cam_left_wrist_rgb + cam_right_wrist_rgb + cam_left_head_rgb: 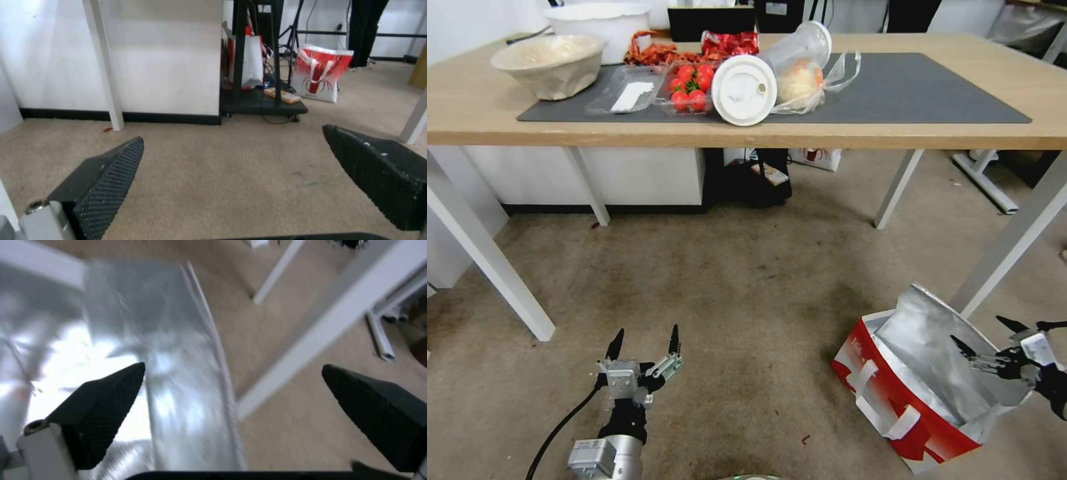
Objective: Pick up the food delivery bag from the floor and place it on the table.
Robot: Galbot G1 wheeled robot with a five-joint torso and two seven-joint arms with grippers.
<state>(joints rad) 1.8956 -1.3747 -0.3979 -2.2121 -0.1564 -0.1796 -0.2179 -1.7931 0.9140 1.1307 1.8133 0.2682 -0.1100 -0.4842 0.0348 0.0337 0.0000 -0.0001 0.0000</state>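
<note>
Foil rim of the food delivery bag (910,383) stands between the wide-spread right tool (980,341).

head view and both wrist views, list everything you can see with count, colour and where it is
food delivery bag: 1, red and white with silver foil lining, open on the floor at the robot's right
floor: 1, brownish-grey stained carpet
table: 1, light wood on white legs
mat: 1, dark grey, on the table
bowls: 2, cream and white, table's left end
clear tray: 1, on the mat
tomatoes: 1 clear punnet, red, on the mat
cup: 1, clear with white lid, lying on its side
second bag: 1, red and white, on the floor beyond the table
left gripper: open, above bare carpet
right gripper: fingers open, straddling the bag's foil rim
</note>
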